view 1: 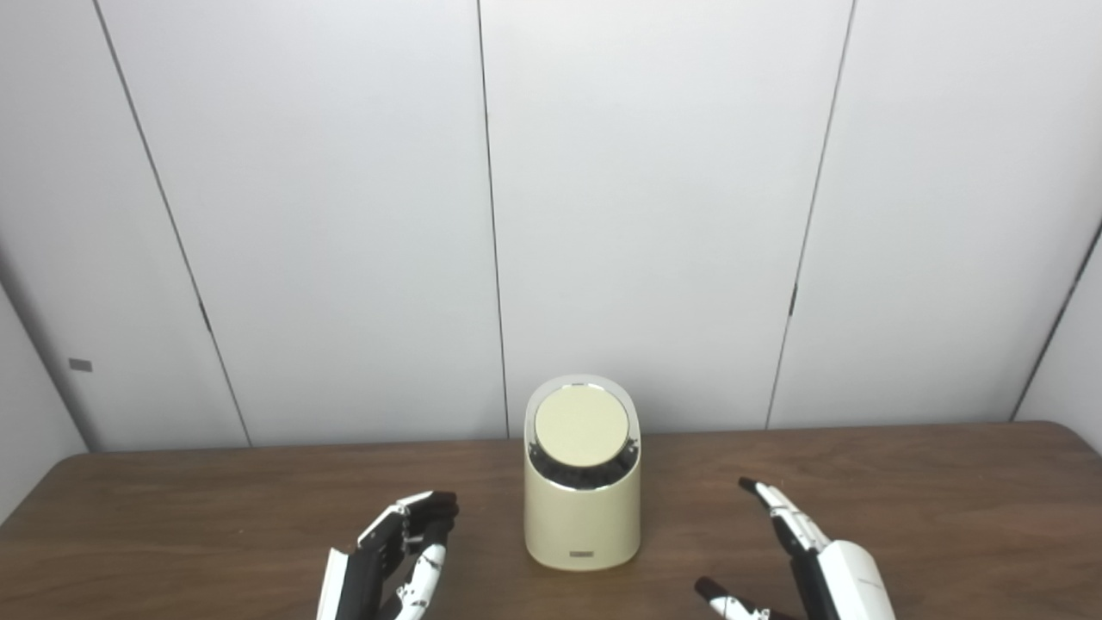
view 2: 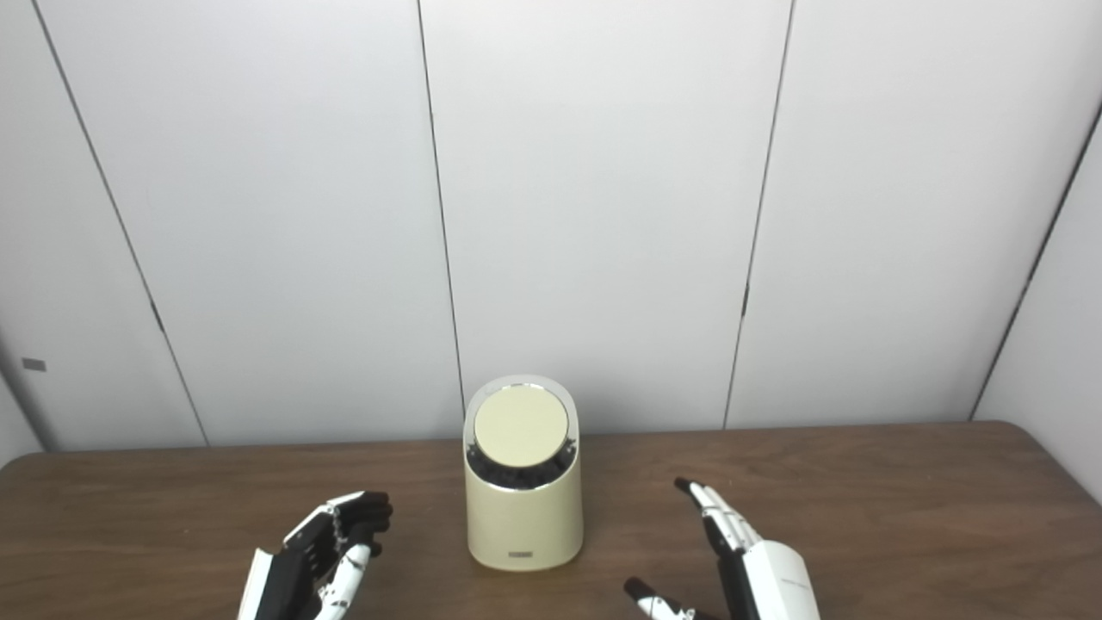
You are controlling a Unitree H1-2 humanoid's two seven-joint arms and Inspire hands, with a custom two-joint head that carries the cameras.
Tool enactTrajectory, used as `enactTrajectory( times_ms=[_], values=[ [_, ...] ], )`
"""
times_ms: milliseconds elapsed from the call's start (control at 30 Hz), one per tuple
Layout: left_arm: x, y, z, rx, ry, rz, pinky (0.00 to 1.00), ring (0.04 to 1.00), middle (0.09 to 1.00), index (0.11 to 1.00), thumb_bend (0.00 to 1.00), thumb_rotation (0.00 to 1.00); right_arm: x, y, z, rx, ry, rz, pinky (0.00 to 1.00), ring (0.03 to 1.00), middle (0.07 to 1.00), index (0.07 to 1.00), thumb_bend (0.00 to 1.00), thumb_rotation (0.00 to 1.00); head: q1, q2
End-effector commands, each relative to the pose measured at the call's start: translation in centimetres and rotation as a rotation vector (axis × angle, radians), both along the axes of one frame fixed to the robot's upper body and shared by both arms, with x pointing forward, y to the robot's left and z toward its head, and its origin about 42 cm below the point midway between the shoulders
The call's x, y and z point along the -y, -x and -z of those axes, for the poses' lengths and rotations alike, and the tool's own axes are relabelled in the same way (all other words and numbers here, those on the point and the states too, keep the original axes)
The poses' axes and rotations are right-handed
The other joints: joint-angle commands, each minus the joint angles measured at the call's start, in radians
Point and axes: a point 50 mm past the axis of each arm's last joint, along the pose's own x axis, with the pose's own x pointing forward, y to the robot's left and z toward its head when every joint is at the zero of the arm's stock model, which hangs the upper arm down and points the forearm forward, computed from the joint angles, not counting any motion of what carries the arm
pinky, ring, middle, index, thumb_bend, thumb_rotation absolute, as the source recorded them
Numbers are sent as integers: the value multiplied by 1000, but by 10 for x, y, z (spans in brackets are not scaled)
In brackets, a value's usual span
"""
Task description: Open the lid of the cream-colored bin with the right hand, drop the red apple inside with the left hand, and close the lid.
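Cream-colored bin (view 1: 583, 508) on brown table (view 1: 904, 491), white-panelled wall (view 1: 654, 215) behind; both robot hands released.

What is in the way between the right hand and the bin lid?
Nothing visible. Only bare table lies between the open right hand and the bin; its lid is uncovered. No apple shows.

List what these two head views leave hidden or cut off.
- Bin interior: both views, covered by the lid.
- Red apple: in neither view; whether it is inside cannot be told.
- Left hand and right hand: both views, wrists cut by the bottom edge.
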Motion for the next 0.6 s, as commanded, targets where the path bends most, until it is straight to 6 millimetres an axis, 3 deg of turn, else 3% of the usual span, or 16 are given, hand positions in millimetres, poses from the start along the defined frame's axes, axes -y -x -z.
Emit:
enactTrajectory(
  times_ms=[0, 33, 133, 200, 233, 333, 400, 467, 500, 567],
  values=[
    [-2, -5, -11, 46, 7, 0, 598, 694, 704, 702, 266, 451, 5, 1, 12, 21, -79, 7, 696, 808, 852, 844, 375, 552, -2, 1],
    [-3, -5, -11, 43, 9, 0, 601, 698, 706, 704, 264, 438, 6, 2, 14, 31, -104, 11, 683, 797, 843, 832, 365, 555, -1, 1],
    [-6, -4, -9, 30, 14, -4, 611, 704, 710, 707, 250, 419, 8, 2, 21, 59, -164, 22, 643, 757, 799, 788, 291, 406, -1, 2],
    [-9, -4, -7, 24, 22, -7, 622, 707, 713, 708, 233, 419, 8, 2, 26, 66, -196, 21, 622, 733, 770, 775, 247, 398, -4, 4],
    [-10, -4, -6, 22, 27, -8, 623, 706, 712, 707, 225, 418, 8, 1, 29, 69, -207, 18, 618, 726, 762, 769, 233, 347, -7, 2],
    [-13, -4, -2, 16, 44, -13, 625, 701, 708, 704, 205, 412, 11, -1, 40, 74, -235, 30, 578, 684, 723, 739, 248, 186, -13, -1],
    [-14, -5, -1, 16, 46, -15, 627, 696, 701, 695, 219, 440, 16, -4, 47, 70, -251, 53, 476, 594, 653, 714, 294, 81, -18, -1],
    [-14, -5, 0, 20, 43, -16, 625, 692, 697, 691, 220, 436, 18, -5, 52, 64, -281, 63, 393, 507, 579, 701, 317, 69, -18, 0],
    [-14, -6, 1, 21, 40, -16, 620, 687, 694, 690, 218, 409, 19, -5, 54, 60, -296, 62, 398, 512, 575, 696, 320, 156, -18, 0],
    [-14, -6, 2, 18, 35, -16, 616, 682, 692, 688, 219, 367, 19, -5, 56, 51, -324, 54, 395, 511, 573, 693, 322, 176, -15, 0]
  ],
)
